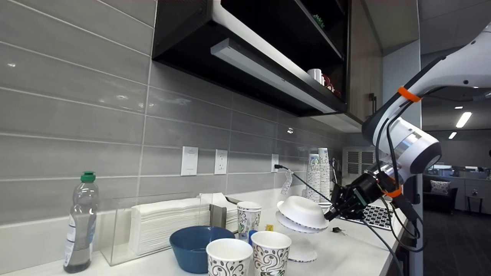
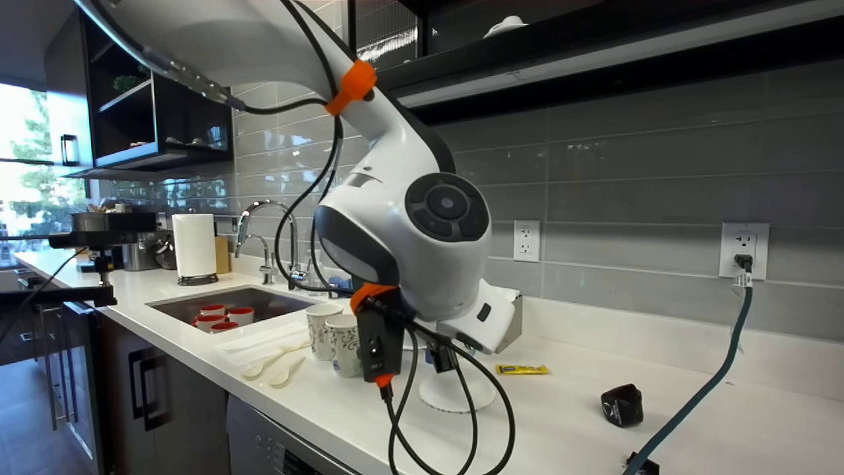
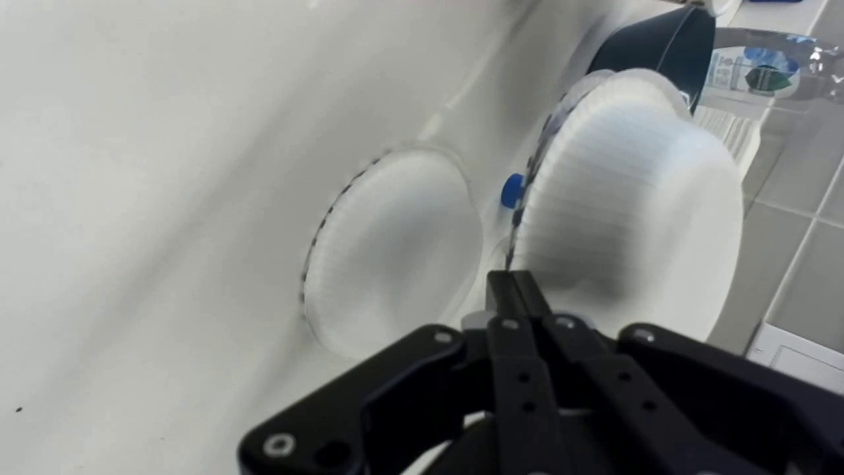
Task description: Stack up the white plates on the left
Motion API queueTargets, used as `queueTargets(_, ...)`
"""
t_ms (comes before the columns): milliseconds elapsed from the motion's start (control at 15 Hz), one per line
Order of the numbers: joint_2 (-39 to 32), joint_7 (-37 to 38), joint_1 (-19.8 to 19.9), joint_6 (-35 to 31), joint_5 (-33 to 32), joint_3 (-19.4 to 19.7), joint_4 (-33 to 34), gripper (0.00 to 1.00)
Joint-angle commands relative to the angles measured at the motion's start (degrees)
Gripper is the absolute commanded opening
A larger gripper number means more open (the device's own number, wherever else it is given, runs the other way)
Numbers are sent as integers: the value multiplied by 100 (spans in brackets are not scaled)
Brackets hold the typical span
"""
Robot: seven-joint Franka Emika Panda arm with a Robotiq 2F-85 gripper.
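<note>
The white plates are dish-shaped, with dark-patterned rims. My gripper (image 3: 512,276) is shut on the rim of a white plate (image 3: 626,218), held tilted, underside up, above the counter. A second rim shows against it, so at least two plates seem to be held together. In an exterior view the gripper (image 1: 330,214) holds these plates (image 1: 305,211) by their edge. Another white plate (image 3: 395,251) lies upside down on the counter below and apart; it also shows in both exterior views (image 1: 302,251) (image 2: 456,394). The arm hides the fingertips in an exterior view.
Patterned cups (image 1: 229,257), a blue bowl (image 1: 195,245), a napkin holder (image 1: 165,226) and a soap bottle (image 1: 80,226) stand beyond the plates. Tall cup stacks (image 1: 318,176) stand by the wall. A cable (image 2: 712,382) crosses the counter. A yellow packet (image 2: 522,370) lies near the wall.
</note>
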State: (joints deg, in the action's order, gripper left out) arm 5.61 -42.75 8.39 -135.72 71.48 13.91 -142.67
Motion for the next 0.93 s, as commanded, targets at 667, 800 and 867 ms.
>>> queueTargets(667,-1222,676,91,-277,-22,-179,979,0)
queueTargets(800,-1290,770,92,-318,-52,-183,1016,0)
queueTargets(867,-1316,799,89,-344,-57,-189,1024,0)
